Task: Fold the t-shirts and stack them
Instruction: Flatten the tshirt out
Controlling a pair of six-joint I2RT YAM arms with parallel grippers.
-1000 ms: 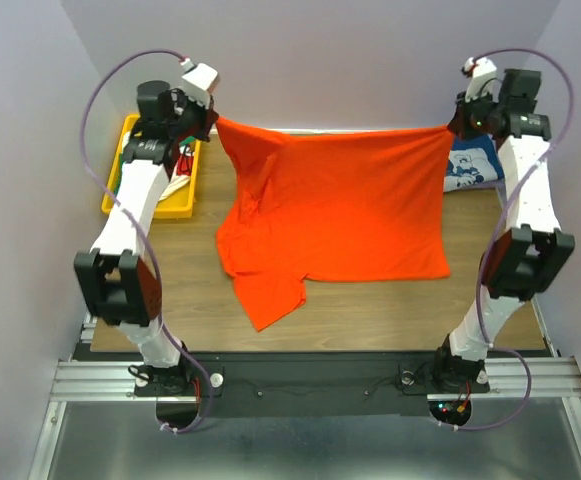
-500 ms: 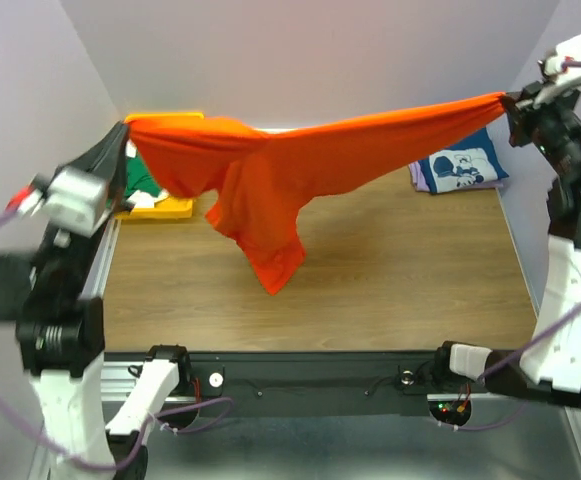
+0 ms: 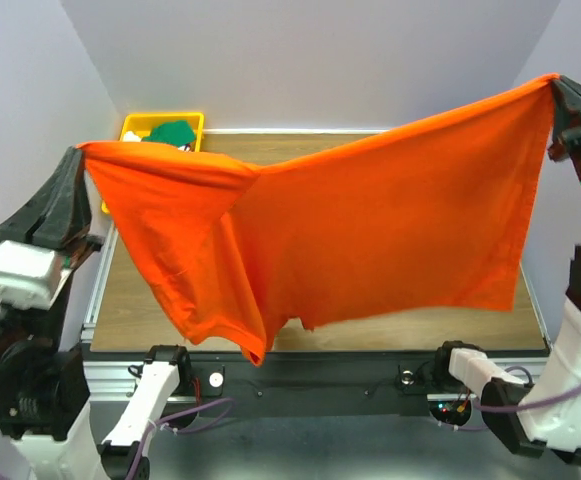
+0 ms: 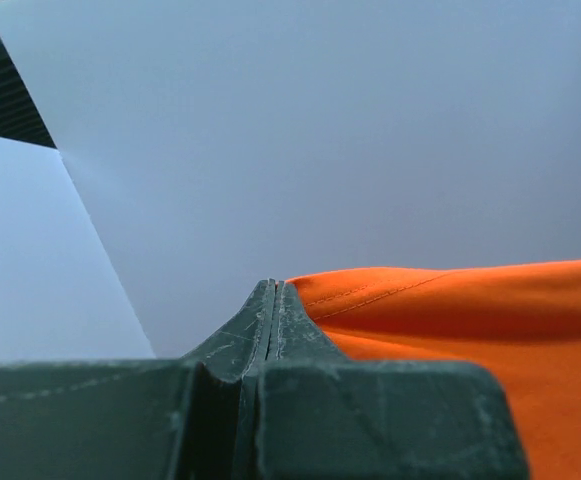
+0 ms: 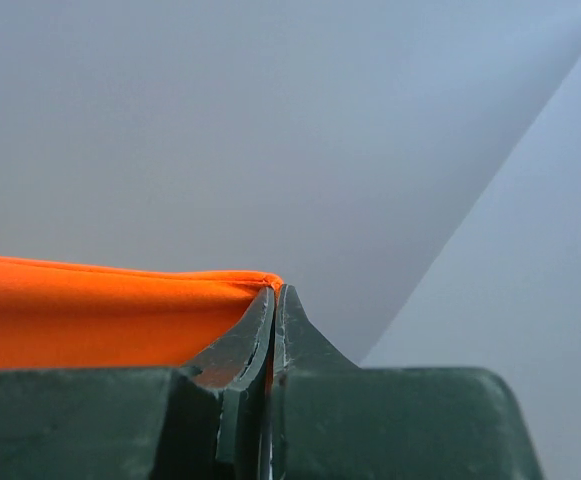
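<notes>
orange t-shirt stretched airborne between left tool and right tool, both clamped

A second ago the orange t-shirt hung at the counter's far edge, right of the yellow bin, its lower part lying on the wood. Both arms have since swung up and apart. The left pincer has moved to the bin's left, the right pincer far to its right, and the cloth has opened into a broad raised sheet.
</notes>
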